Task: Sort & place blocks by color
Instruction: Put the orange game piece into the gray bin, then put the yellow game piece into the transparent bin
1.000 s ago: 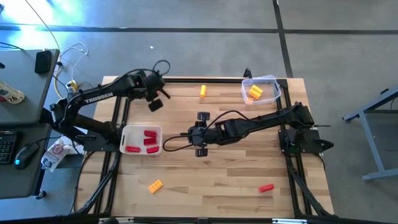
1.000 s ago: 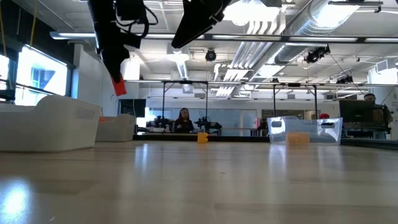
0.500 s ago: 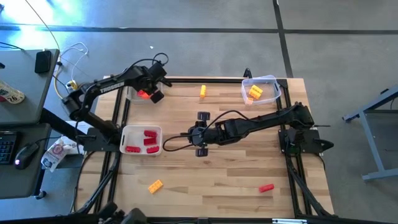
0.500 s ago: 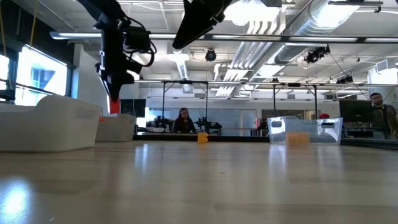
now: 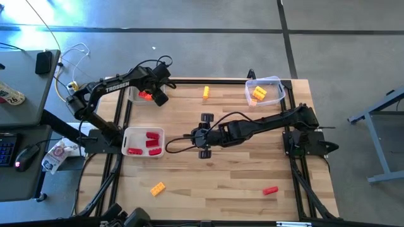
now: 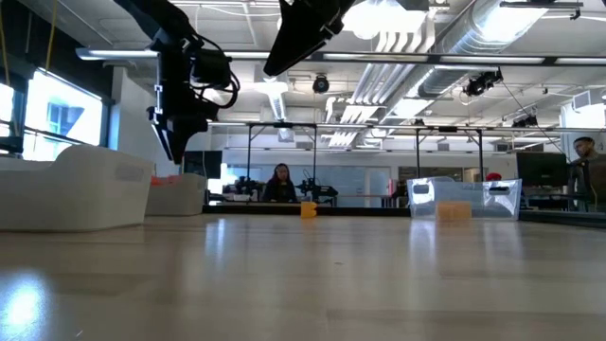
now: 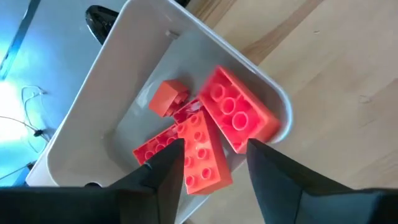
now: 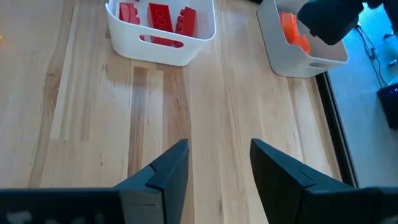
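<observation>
4 red blocks (image 7: 205,146) in tray (image 7: 99,118).

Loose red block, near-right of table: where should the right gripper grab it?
Take the red block from straight above, jaws across its short width. It lies flat and alone on bare table, so both long sides look free. The right gripper is open over the table's middle.
</observation>
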{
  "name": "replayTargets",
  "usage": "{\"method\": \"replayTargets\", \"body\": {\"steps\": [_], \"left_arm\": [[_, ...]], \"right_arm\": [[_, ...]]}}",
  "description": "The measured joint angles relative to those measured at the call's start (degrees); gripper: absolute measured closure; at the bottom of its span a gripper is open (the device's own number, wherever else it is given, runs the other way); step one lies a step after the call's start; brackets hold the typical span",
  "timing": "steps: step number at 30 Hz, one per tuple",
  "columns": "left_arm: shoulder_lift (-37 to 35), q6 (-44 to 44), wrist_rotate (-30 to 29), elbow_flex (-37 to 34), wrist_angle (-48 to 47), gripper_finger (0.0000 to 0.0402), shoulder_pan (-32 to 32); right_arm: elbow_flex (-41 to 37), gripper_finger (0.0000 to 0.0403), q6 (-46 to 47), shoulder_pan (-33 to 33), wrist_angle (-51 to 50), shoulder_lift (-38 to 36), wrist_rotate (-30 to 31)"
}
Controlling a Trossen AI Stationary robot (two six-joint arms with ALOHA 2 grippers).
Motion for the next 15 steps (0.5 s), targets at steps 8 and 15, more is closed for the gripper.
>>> {"method": "replayTargets", "body": {"steps": [8,15], "left_arm": [[-1.69,0.51,2.43,0.00,-2.46,0.0234,0.00],[-7.31,-2.04,11.62,0.00,-6.38,0.0235,-1.65]], "right_arm": [[0.00,0.0244,5.23,-1.23,-2.87,0.00,3.47],[0.00,0.0244,9.36,-3.78,-6.47,0.00,4.09]]}}
